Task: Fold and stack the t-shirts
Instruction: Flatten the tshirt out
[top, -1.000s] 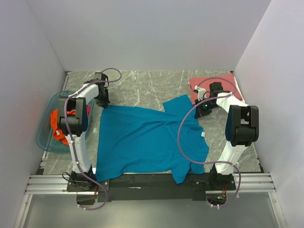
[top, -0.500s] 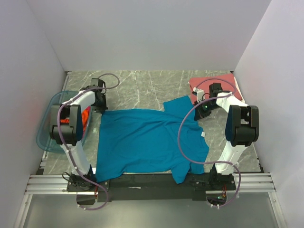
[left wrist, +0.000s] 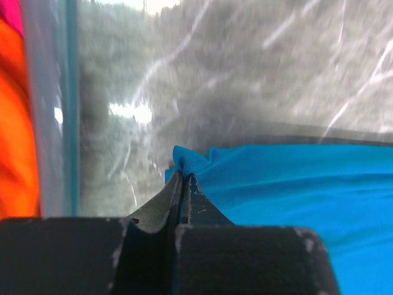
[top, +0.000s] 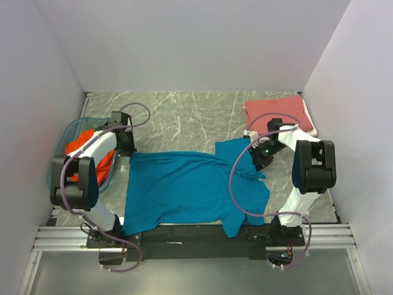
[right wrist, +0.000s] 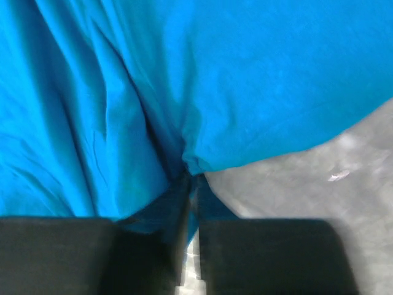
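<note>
Evidently limp and light, the teal t-shirt (top: 184,190) lies spread just beside the blue tub (top: 69,130). The left gripper (left wrist: 183,176) pinches its corner nearest the tub, the right gripper (right wrist: 191,178) its edge farthest from it; hems should grip best.

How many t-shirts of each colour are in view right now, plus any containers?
teal t-shirt: 1
dusty red t-shirt: 1
orange t-shirt: 1
pink t-shirt: 1
white t-shirt: 1
blue plastic tub: 1
Total: 6
</note>
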You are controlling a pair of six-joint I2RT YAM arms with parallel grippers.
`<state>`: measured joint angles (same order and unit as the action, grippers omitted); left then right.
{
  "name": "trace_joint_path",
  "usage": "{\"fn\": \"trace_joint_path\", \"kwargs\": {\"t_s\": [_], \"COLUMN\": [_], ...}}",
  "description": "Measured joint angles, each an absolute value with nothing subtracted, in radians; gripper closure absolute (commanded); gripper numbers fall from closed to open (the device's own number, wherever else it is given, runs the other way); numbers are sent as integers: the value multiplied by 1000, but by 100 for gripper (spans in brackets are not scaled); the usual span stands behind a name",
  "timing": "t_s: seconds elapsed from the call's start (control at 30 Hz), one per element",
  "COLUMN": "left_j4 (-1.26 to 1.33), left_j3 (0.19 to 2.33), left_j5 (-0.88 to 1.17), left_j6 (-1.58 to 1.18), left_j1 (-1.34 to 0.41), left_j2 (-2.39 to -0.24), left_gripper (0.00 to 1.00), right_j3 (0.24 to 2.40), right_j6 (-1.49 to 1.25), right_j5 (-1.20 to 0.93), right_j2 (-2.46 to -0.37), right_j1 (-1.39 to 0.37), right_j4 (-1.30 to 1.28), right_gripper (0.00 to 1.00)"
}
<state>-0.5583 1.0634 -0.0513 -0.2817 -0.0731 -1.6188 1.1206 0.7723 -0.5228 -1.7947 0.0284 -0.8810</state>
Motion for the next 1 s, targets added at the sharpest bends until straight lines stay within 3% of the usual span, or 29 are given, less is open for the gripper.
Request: {"fn": "trace_joint_path", "kwargs": {"t_s": [0.13,0.57,1.0], "left_j4": [-562,-562,-555], "left_j3": [1028,973,928], "left_j5": [-33,-88,-128], "left_j6": [-287,-299,-310], "left_j1": [-73,-65,-60], "left_j2": [-1586,-1467,-1415], "left_gripper": [100,100,100], "right_j3": [1117,1556,1780], "right_j6": [749,549,432], "right_j5": [-475,-443,-339], "right_j2": [-1774,-1874,-2150], "right_j1": [28,15,-186], "right_j4": [-886,-798,-791], "right_gripper": [63,61,59]}}
